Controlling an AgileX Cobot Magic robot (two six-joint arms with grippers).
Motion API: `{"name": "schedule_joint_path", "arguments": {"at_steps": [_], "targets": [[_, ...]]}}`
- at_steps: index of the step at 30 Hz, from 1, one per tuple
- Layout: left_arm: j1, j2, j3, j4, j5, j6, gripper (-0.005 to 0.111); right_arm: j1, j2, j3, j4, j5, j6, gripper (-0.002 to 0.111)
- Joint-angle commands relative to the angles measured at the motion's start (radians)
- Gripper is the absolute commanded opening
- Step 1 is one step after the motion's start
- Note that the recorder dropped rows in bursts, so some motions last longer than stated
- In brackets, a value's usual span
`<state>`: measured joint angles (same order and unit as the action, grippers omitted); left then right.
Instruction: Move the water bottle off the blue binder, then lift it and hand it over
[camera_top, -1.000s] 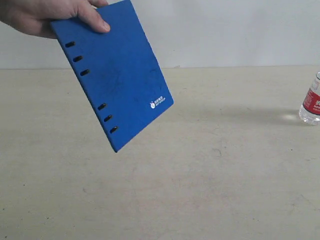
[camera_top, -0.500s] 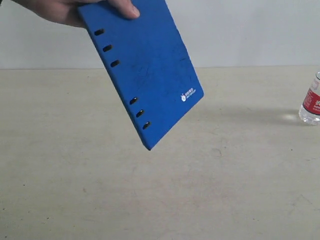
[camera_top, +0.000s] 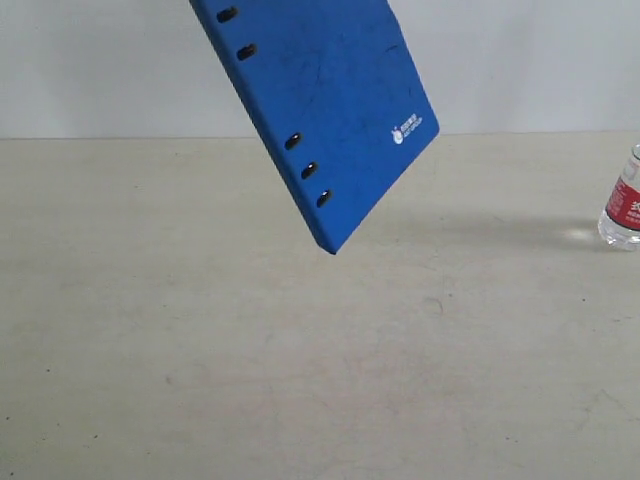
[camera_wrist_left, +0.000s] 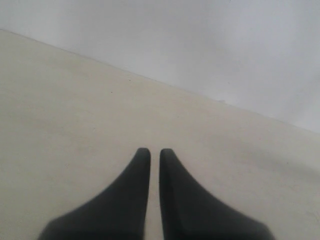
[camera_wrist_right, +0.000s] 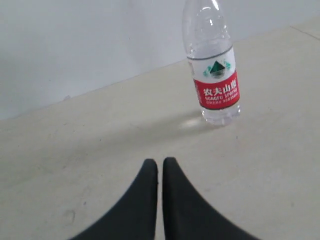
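Observation:
The blue binder (camera_top: 325, 105) hangs tilted in the air above the table, its top cut off by the exterior view's upper edge; slots run along its spine edge and a small white logo sits near one corner. The water bottle (camera_top: 624, 205) stands upright on the table at the far right edge, apart from the binder; its cap is out of frame. In the right wrist view the water bottle (camera_wrist_right: 214, 75) stands ahead of my right gripper (camera_wrist_right: 160, 161), which is shut and empty. My left gripper (camera_wrist_left: 150, 150) is shut over bare table, holding nothing. Neither gripper shows in the exterior view.
The beige table (camera_top: 300, 380) stretches across the view, and a pale wall (camera_top: 520, 60) rises behind it. The bottle throws a faint shadow on the table toward the left.
The binder has moved up and to the right through the air. The hand that held its top corner has left the view. The bottle has stayed put.

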<state>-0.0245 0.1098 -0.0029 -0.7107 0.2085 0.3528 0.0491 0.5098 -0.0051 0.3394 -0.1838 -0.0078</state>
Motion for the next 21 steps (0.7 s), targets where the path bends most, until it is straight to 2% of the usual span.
{"name": "schedule_joint_path", "arguments": {"at_steps": [1, 2, 3, 5, 9, 21], "targets": [[0.003, -0.002, 0.003, -0.009, -0.002, -0.01, 0.007, -0.104, -0.387, 0.005, -0.133, 0.517, -0.057, 0.0], [0.003, -0.002, 0.003, -0.009, -0.002, -0.01, 0.007, -0.117, -0.473, 0.005, -0.174, 0.527, -0.064, 0.0], [0.003, -0.002, 0.003, -0.009, -0.002, -0.01, 0.007, -0.132, -0.51, 0.005, -0.306, 0.527, -0.072, 0.0], [0.003, -0.009, 0.003, -0.005, 0.003, -0.01, 0.007, -0.118, -0.51, 0.005, -0.369, 0.549, -0.027, 0.0], [0.003, -0.011, 0.003, -0.007, -0.001, -0.01, 0.007, -0.084, -0.51, 0.005, -0.384, 0.552, -0.018, 0.0], [0.003, -0.011, 0.003, -0.007, -0.001, -0.01, 0.007, -0.106, -0.51, 0.005, -0.373, 0.546, -0.009, 0.0]]}}
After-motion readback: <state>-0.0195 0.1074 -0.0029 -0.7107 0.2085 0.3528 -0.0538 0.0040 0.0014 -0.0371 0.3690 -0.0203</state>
